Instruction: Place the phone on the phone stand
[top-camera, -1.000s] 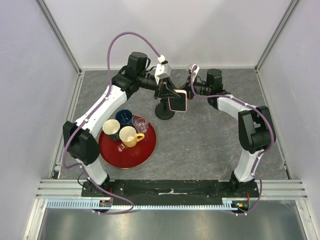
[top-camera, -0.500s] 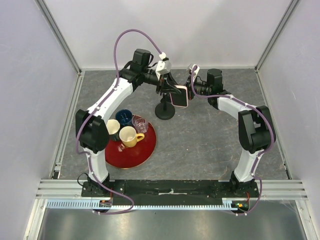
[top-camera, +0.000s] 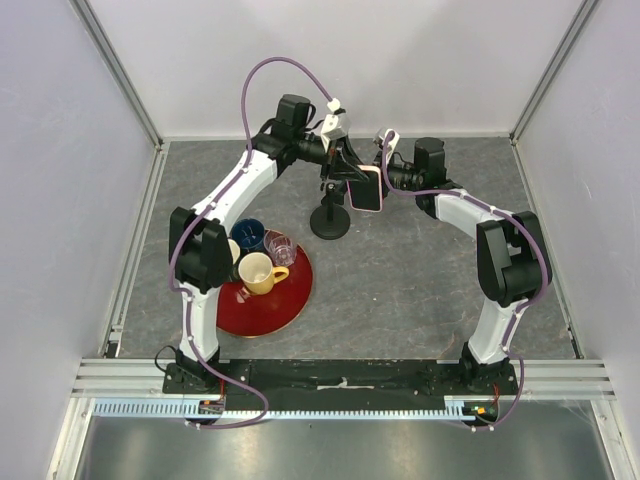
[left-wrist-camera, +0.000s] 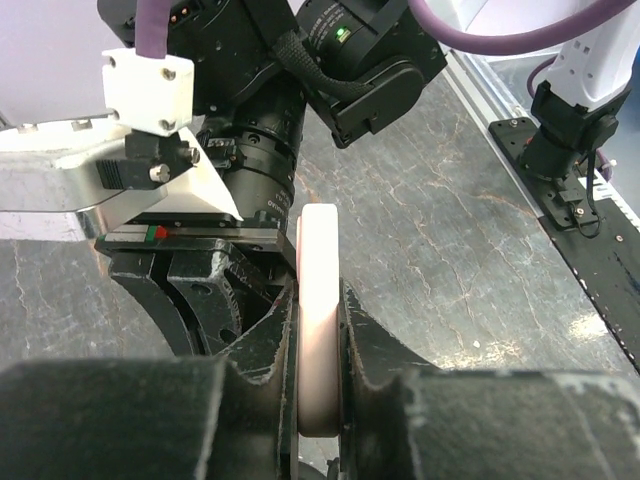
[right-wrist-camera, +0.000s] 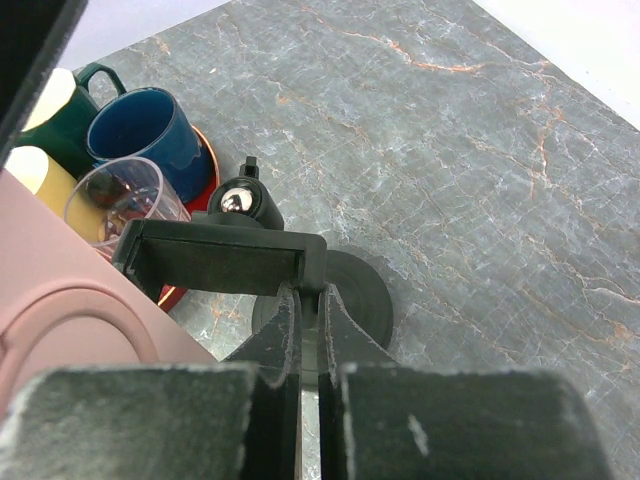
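I'm mid-placement: left gripper (left-wrist-camera: 318, 335) clamps the pink-rimmed black-glass phone (top-camera: 366, 190) aloft at 1 o'clock of the black disc-based phone stand (top-camera: 330, 222), right gripper (right-wrist-camera: 310, 310) closed on the edge of the stand's clamp head; next I'd align it into the clamp head (right-wrist-camera: 220, 257).

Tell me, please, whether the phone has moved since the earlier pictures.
Yes. The phone has shifted toward the back wall and slightly right, judged against the phone stand, which stayed put.

Top view: clamp head of the small black disc-base phone stand (top-camera: 330, 222) apparently hidden behind left gripper (top-camera: 350, 178) & pink-rimmed black-screen phone (top-camera: 366, 190). Left wrist: phone (left-wrist-camera: 320, 300) edge-on, screen unseen, lower end buried betw. fingers (left-wrist-camera: 255, 370). Right wrist: phone's pink back (right-wrist-camera: 60, 340) cut by left edge; stand's disc (right-wrist-camera: 365, 295) partly behind right gripper (right-wrist-camera: 309, 300).
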